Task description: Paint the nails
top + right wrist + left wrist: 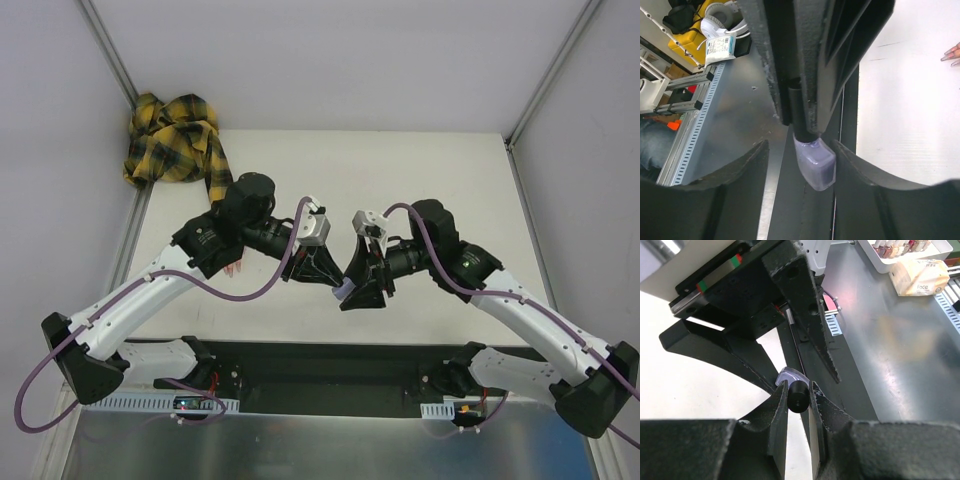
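Status: at the bottle-opening step, and no painting has started by the look of it. My left gripper (pixel 797 392) is clenched on the black cap (pixel 798 398) and carries the purple bottle (pixel 815 165) off the counter (pixel 420 170), as far as I can tell. My right gripper (pixel 800 145) has its jaws on either side of the bottle body with a gap showing on one side only, so it isn't grasping anything. The cap is on the bottle and no brush is out. The nails (pixel 951 52) are left of the bottle in the top view, on the fake hand (pixel 236 266), which is mostly under my left forearm; only the fingertips show. The plaid sleeve (pixel 175 140) lies far-left of the bottle. The nails look pinkish, and I can't tell whether any coat is fresh. Left to do, in my judgement: clamp the bottle body, twist the cap off, carry the brush to the nails and paint each one. All of that is ahead.
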Tool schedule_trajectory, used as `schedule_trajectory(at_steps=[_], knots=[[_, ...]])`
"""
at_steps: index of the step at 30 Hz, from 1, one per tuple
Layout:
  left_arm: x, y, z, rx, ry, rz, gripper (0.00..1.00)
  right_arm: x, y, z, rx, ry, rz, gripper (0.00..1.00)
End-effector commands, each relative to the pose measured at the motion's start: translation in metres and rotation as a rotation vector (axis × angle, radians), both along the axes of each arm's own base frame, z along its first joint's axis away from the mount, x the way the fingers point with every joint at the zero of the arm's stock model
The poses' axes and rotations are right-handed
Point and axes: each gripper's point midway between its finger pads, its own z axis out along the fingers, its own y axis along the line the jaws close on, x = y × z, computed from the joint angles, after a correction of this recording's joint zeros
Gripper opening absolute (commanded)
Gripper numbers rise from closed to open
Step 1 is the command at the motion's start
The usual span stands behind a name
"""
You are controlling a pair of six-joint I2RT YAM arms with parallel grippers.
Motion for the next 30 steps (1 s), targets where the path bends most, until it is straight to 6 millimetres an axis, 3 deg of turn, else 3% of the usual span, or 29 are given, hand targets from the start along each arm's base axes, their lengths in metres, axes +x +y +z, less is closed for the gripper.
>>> schedule_trajectory(at_steps=[1, 8, 12, 17, 20, 26, 27, 28, 29, 30], knots=[[-0.005, 0.000, 0.021, -0.069, -0.054, -0.058, 0.00, 0.003, 0.008, 0.026, 0.084, -0.085, 0.029, 0.51], [-0.001, -0.001, 0.020, -0.065, -0.066, -0.040, 0.00, 0.005, 0.008, 0.023, 0.082, -0.105, 0.008, 0.29], [0.005, -0.003, 0.020, -0.055, -0.068, -0.009, 0.00, 0.011, 0.008, 0.020, 0.072, -0.137, -0.050, 0.00], [0.019, -0.006, 0.016, -0.014, -0.036, 0.075, 0.00, 0.027, 0.006, 0.020, 0.060, -0.213, -0.181, 0.00], [0.032, -0.009, 0.009, 0.026, -0.002, 0.162, 0.00, 0.049, 0.002, 0.013, 0.022, -0.257, -0.314, 0.00], [0.071, -0.010, -0.001, 0.104, 0.068, 0.421, 0.00, 0.090, -0.013, 0.012, -0.020, -0.361, -0.610, 0.00], [0.078, -0.009, 0.000, 0.115, 0.113, 0.492, 0.00, 0.108, -0.022, 0.011, -0.054, -0.406, -0.720, 0.00], [0.098, -0.007, 0.001, 0.125, 0.102, 0.606, 0.00, 0.116, -0.028, 0.010, -0.076, -0.431, -0.781, 0.00], [0.107, -0.006, 0.001, 0.132, 0.155, 0.687, 0.00, 0.117, -0.027, 0.010, -0.089, -0.460, -0.809, 0.00], [0.113, -0.006, 0.004, 0.129, 0.255, 0.764, 0.00, 0.134, -0.042, 0.010, -0.139, -0.523, -0.935, 0.00]])
